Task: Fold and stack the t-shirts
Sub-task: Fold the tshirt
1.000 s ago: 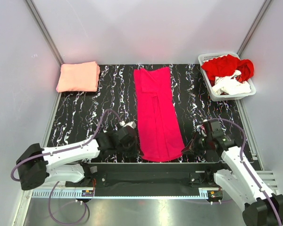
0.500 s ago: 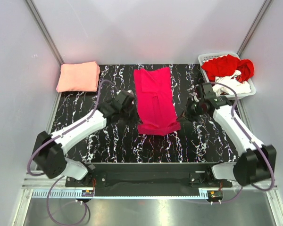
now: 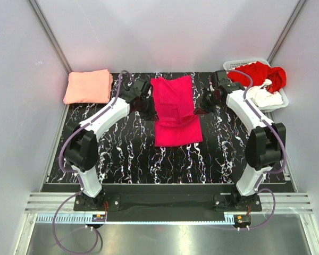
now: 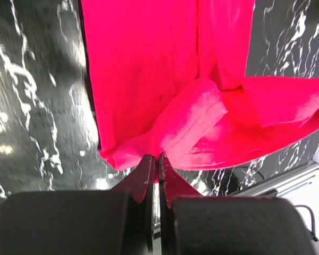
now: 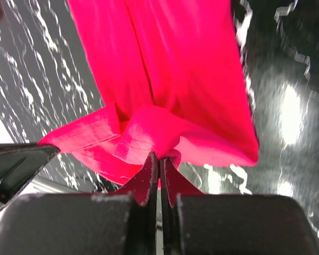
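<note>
Folding the magenta t-shirt (image 3: 175, 114) end over end. It sits at the far centre of the black marbled table (image 3: 122, 154), sides tucked in, with the near hem held up over the middle. The left gripper (image 4: 158, 162) is pinched tight on the left hem corner and the right gripper (image 5: 159, 159) on the right one. The cloth sags between them.

Our read: the fold is not landed yet. Next we need both arms to travel level toward the collar end, lay the hem down well short of it, then let go together, or the edge skews. After that it goes on the folded salmon-pink tee (image 3: 88, 86) in the far left corner.

The red tee (image 3: 252, 74) and white tee (image 3: 263, 96) wait in the white basket (image 3: 229, 66), far right. Nothing lies in the fold path, but the right arm passes just beside the basket.
</note>
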You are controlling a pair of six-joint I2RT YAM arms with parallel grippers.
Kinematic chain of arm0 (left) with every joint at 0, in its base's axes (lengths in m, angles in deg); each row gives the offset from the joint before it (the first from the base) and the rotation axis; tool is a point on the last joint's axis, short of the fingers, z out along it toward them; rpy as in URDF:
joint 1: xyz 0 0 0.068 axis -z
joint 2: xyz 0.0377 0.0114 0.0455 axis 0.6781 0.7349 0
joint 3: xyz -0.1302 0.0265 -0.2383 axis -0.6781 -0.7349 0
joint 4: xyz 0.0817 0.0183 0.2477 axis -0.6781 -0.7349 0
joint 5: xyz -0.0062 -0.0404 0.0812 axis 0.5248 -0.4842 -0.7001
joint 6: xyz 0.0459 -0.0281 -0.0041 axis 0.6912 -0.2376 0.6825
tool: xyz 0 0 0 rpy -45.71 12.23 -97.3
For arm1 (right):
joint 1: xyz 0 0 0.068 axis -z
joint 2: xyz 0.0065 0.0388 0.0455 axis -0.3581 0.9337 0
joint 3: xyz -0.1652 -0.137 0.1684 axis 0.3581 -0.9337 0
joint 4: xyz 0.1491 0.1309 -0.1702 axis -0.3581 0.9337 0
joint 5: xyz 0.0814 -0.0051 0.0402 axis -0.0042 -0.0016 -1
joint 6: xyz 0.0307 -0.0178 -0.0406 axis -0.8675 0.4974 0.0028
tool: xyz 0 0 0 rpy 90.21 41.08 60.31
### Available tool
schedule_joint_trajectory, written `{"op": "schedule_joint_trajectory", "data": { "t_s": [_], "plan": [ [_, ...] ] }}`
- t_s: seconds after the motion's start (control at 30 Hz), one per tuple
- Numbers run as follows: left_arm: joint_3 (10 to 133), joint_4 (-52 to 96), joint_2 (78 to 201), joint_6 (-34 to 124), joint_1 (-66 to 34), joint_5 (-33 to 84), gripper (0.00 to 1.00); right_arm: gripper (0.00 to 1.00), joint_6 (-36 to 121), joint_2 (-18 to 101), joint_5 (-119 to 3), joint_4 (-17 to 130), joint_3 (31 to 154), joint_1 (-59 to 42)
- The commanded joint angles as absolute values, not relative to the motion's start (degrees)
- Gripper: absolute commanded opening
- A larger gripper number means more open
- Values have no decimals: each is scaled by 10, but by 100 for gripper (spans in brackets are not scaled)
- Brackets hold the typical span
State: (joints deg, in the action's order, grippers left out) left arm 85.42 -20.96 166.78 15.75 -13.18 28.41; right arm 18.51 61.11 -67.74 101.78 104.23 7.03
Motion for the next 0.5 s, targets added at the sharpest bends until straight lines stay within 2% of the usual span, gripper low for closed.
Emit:
{"op": "schedule_joint_trajectory", "data": {
  "t_s": [0.0, 0.47],
  "plan": [
    [915, -226, 1697, 192, -147, 316, 0, 0, 199, 642, -658, 1016, 1103, 81],
    [1037, -239, 1834, 221, -184, 356, 0, 0, 199, 767, -671, 1022, 1198, 104]
  ]
}}
